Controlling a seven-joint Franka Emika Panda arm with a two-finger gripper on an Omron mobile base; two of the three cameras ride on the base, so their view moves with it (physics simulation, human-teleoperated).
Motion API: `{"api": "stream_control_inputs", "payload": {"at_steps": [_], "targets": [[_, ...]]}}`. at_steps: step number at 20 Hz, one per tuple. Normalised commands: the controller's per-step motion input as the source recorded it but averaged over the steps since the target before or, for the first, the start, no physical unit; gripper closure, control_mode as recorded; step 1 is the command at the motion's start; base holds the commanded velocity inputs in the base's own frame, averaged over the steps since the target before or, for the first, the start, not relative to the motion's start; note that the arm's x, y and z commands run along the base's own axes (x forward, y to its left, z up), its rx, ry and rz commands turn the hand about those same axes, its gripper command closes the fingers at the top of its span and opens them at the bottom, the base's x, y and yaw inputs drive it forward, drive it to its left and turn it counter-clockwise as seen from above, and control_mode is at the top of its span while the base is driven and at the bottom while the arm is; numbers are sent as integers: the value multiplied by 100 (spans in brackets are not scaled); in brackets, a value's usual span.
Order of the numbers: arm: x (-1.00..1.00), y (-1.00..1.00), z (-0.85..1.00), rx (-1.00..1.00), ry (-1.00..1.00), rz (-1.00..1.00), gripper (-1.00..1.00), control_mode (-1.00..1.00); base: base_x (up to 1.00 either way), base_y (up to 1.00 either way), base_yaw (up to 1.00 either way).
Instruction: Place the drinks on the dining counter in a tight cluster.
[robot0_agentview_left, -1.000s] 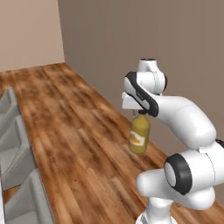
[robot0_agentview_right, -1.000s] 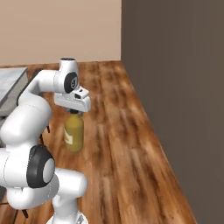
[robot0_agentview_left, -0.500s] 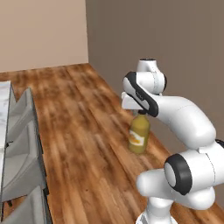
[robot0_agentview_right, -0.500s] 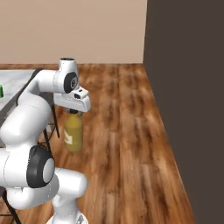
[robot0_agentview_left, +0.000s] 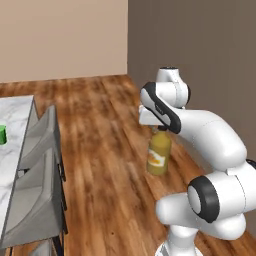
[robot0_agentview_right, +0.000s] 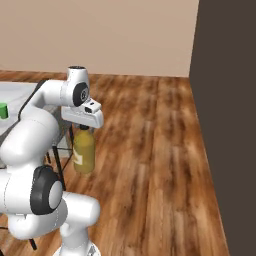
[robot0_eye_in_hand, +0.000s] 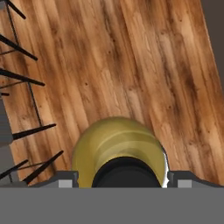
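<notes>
The gripper holds the juice bottle by its cap, up in the air over the wood floor. The base has turned, so more of the counter and its stools shows at the left now. That means the bottle is getting closer to where it must go.

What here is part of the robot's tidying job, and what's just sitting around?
Part of the job:
- yellow juice bottle, hanging from the gripper above the floor
- marble dining counter

Just around:
- grey stools along the counter
- small green thing on the counter
</notes>
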Motion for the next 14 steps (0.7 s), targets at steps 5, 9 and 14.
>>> {"api": "stream_control_inputs", "payload": {"at_steps": [5,9,14], "targets": [[0,0,0,0,0,0,100,100,71,-22,29],[0,0,0,0,0,0,100,100,71,-22,30],[0,0,0,0,0,0,100,100,71,-25,26]]}}
